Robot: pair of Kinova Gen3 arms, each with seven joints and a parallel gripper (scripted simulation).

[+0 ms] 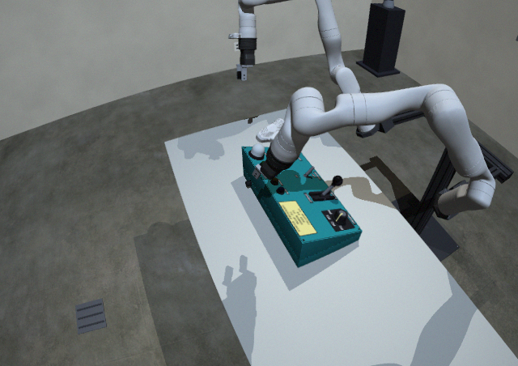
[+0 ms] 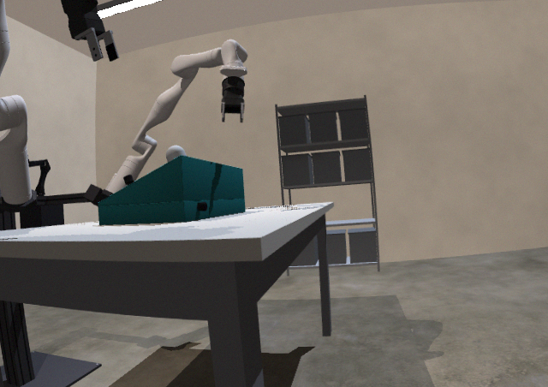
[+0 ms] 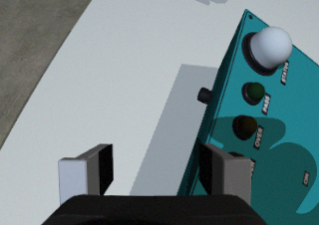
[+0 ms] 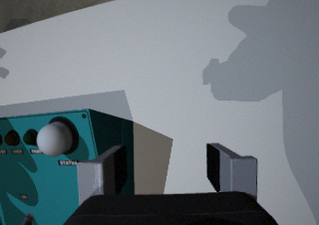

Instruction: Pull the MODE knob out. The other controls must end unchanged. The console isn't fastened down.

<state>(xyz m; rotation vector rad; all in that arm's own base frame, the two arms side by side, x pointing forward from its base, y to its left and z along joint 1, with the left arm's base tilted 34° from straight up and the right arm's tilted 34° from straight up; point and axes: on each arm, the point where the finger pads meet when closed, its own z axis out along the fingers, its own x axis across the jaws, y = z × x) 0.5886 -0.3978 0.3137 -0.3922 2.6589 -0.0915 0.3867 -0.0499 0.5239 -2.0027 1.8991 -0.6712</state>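
The MODE knob [image 2: 128, 179] is hidden in the exterior view, on the low part of the sloping panel of the teal console [image 1: 292, 236] [image 2: 154, 193] [image 3: 269, 160] [image 4: 55, 185], toward the end with the white STATUS dome [image 1: 256, 150] [image 2: 175, 152] [image 3: 271, 47] [image 4: 54, 138]. Its label cannot be read there, and in the top view that area is covered by the left arm [image 1: 355, 108]. How far it is drawn out cannot be told.

The left hand [image 1: 256, 172] [image 2: 232, 116] [image 3: 156, 162] is held above the console's tall back edge, fingers apart; the right hand [image 1: 241, 73] [image 2: 104, 53] [image 4: 166, 161] is held high off the dome end, fingers also apart. Nothing is gripped by either.

The PASS lamp [image 3: 254, 93] and OVER lamp [image 3: 245, 126] are lined up beside the dome. A black side knob [image 2: 201, 206] [image 3: 204, 96] is mounted on the back face. Farther along stand a toggle switch [image 1: 309, 172], a ball-topped lever [image 1: 337, 180] and a rotary selector [image 1: 341, 216]. The console is carried by the white desk [image 1: 334, 291] [image 2: 133, 247] [image 3: 115, 71] [image 4: 174, 61].
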